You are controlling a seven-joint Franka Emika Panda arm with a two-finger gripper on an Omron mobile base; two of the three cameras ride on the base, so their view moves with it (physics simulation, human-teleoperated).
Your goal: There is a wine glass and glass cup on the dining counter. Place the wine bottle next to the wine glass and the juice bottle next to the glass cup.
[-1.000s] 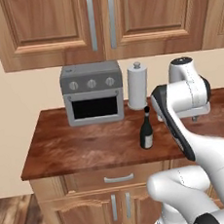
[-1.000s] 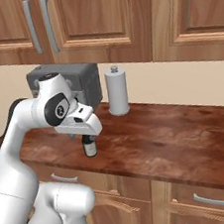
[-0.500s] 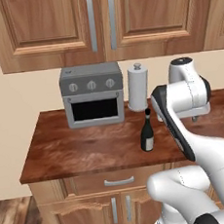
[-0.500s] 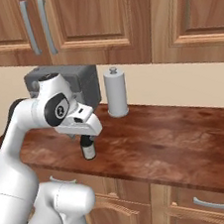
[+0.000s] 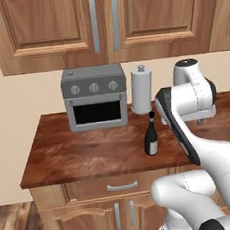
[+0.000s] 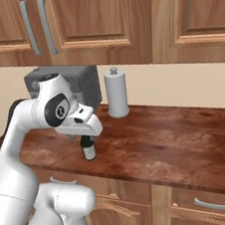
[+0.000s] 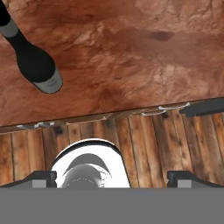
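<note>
Hand view, wine bottle [image 7: 37,65] upright, pincer [image 7: 112,177] spread wide

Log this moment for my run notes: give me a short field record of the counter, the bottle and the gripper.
surface: wall counter, reddish-brown wood-grain top under wooden cabinets
wine bottle: dark, upright on the counter, in front of the paper-towel roll, free of the gripper
toaster oven: grey, at the back of the counter
paper-towel roll: white, upright, right of the toaster oven
gripper: open, holding nothing, looking down over the counter's front edge
task progress: wine bottle not yet picked up
</note>
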